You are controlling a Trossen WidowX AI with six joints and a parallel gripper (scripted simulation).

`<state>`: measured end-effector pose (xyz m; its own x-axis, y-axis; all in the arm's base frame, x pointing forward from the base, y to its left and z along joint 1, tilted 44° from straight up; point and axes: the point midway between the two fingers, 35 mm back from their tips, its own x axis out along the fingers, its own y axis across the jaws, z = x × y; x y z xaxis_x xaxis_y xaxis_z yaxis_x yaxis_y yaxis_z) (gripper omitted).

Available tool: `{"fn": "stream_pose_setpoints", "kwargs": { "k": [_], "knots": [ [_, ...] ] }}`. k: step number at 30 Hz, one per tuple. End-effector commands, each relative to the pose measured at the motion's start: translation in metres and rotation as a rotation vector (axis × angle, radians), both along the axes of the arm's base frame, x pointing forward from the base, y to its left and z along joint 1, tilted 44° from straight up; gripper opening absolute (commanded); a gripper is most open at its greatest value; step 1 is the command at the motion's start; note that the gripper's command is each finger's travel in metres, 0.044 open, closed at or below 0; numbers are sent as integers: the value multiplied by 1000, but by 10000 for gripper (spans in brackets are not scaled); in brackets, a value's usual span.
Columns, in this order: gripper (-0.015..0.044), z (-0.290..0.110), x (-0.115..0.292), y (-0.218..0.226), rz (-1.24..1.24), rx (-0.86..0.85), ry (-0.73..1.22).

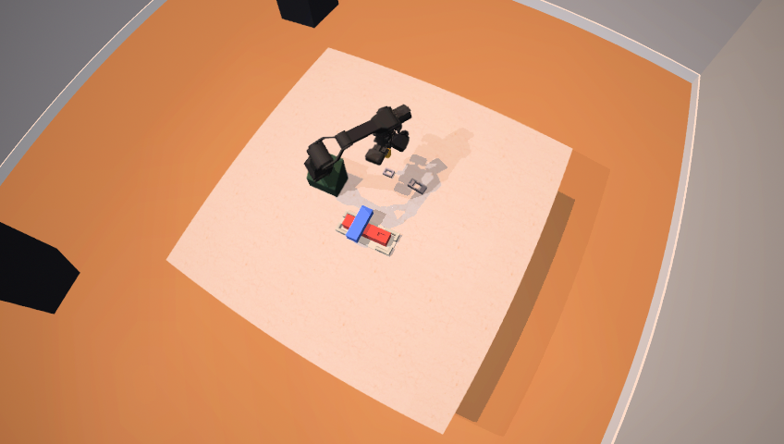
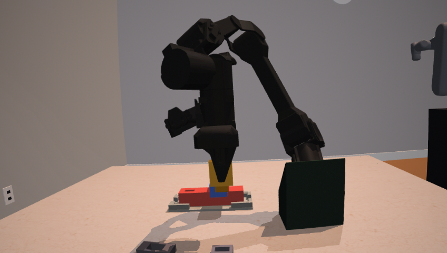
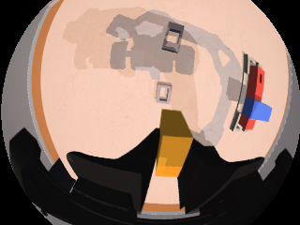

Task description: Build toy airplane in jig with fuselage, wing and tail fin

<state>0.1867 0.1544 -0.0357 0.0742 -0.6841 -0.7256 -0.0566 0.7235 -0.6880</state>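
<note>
The red fuselage (image 1: 379, 234) (image 2: 194, 195) (image 3: 258, 81) lies in the grey jig (image 1: 392, 247) (image 2: 178, 206) (image 3: 242, 97). The blue wing (image 1: 359, 223) (image 2: 214, 194) (image 3: 258, 112) sits across it. My gripper (image 1: 385, 149) (image 2: 221, 181) (image 3: 169, 133) points straight down and is shut on the yellow tail fin (image 2: 213, 175) (image 3: 174, 133). It holds the fin upright in the air above the table, tab downward, away from the jig. In the overhead view the fin is almost hidden under the wrist.
Two small grey empty part holders (image 1: 388, 172) (image 1: 418, 185) (image 2: 155, 247) (image 2: 222, 249) (image 3: 164, 92) (image 3: 172, 37) stand on the table below and beyond the gripper. The arm's dark green base block (image 1: 327, 178) (image 2: 313, 194) stands to one side of them and the jig.
</note>
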Motion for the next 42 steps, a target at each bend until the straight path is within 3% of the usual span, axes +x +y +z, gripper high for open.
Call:
{"fn": "stream_pose_setpoints", "kwargs": {
  "k": [1,42],
  "knots": [
    [0,4,1,3,-6,6,-2],
    [0,52,76,-57,5,72,8]
  ]
}}
